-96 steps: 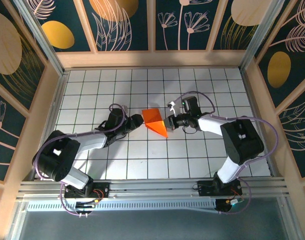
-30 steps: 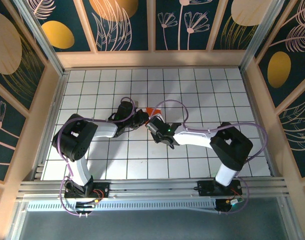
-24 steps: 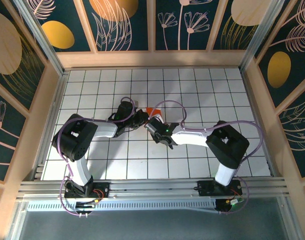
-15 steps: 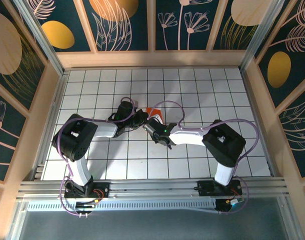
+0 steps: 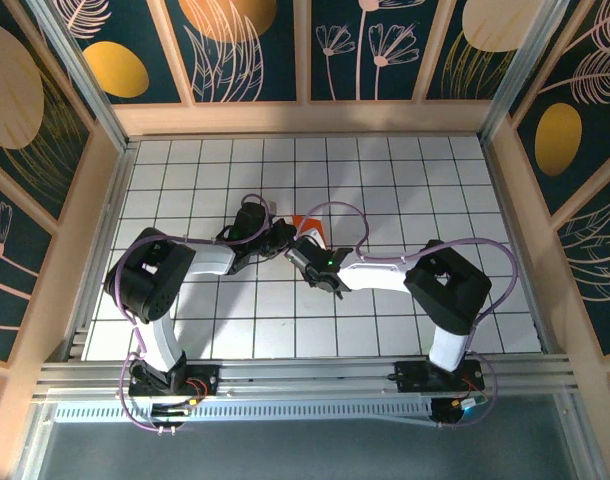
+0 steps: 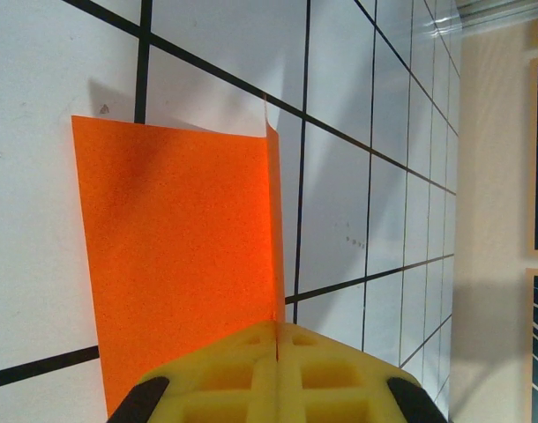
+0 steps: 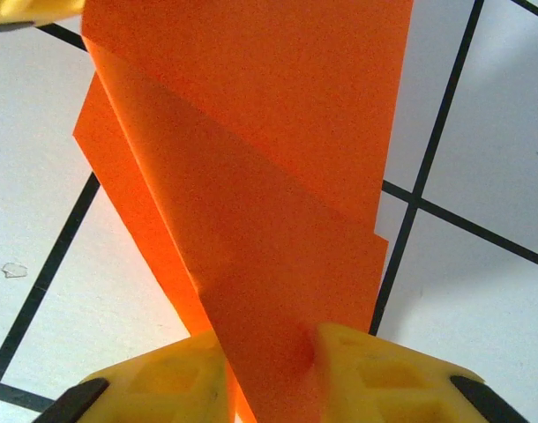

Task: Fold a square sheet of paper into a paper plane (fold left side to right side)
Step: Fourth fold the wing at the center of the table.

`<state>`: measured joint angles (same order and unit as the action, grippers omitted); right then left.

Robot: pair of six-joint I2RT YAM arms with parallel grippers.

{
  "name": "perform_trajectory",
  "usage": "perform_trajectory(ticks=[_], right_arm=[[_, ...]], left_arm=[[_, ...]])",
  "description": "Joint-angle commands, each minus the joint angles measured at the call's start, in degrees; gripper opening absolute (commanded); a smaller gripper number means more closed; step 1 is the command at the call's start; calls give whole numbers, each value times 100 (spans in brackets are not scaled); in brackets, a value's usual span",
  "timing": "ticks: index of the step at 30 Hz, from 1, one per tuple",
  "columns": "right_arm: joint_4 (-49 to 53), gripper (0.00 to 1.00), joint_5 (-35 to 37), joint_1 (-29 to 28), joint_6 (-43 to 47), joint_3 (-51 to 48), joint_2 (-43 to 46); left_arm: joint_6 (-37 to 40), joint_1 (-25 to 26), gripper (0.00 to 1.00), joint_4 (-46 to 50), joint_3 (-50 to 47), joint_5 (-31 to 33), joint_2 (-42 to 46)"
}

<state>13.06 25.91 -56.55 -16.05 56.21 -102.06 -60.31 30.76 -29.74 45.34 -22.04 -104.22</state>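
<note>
Paper (image 6: 181, 247) pinched tight in left hand (image 6: 276, 339); right hand (image 7: 269, 342) narrow astride it, grip unclear, over tabletop (image 6: 225, 53).

Both arms reach inward, tips nearly meeting: left claw (image 6: 276, 333) clamped tight on the orange sheet (image 6: 181, 247), right claw (image 7: 271, 342) narrowly parted astride it

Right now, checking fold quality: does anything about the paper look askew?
On the square sheet of paper, layers don't line up: a lower edge pokes out one side, a corner steps out opposite. The left gripper pinches one flap upright.
</note>
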Motion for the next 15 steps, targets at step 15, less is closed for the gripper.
perform_trajectory(ticks=[15], right_arm=[[-6,26,216,-127,-100,170,-70]], left_arm=[[10,44,5,73,98,16,113]])
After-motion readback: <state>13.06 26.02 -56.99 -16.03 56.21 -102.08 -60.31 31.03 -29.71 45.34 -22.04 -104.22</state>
